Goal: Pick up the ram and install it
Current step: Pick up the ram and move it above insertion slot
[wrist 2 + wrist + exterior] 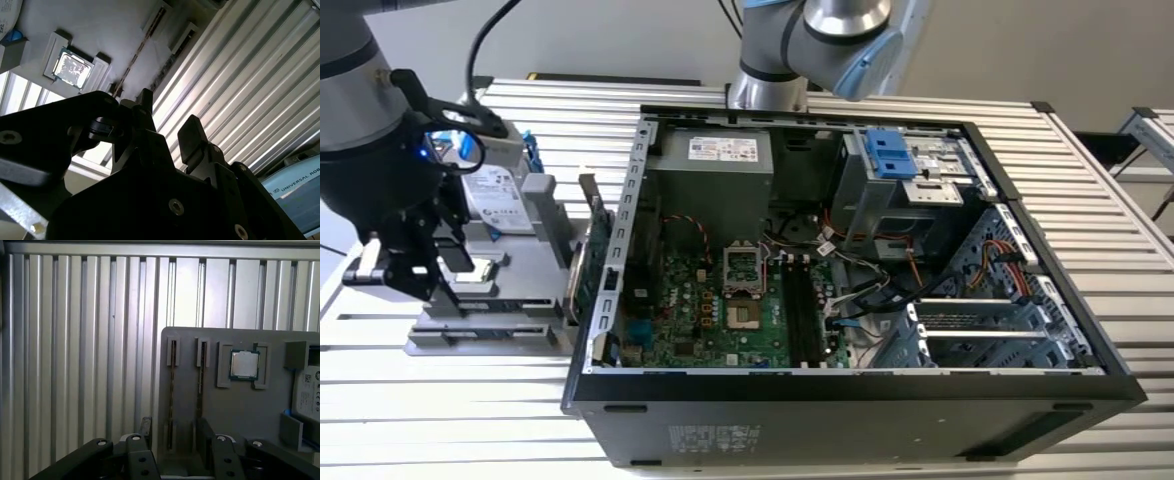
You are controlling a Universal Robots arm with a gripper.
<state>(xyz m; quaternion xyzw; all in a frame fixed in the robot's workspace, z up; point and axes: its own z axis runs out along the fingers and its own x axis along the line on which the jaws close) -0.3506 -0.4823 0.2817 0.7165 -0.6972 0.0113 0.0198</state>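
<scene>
Claw: mine [175,424], released and empty, its two fingers hovering above the holder, clear of the ram, as far as I can tell.
Ram: [172,385] stands on edge in a slot of the grey holder [235,410]. I judge this leaves its flat faces free for pinching.
Holder: sits on the slatted tabletop [75,340], near its edge at the exterior view's left, beside the open computer case [854,390].
Neighbours: processor chip [244,364] and hard drive [307,390], each in its own pocket.
Writing: printed white stickers on the hard drive and on the power supply [720,170]. I give no wording.
</scene>
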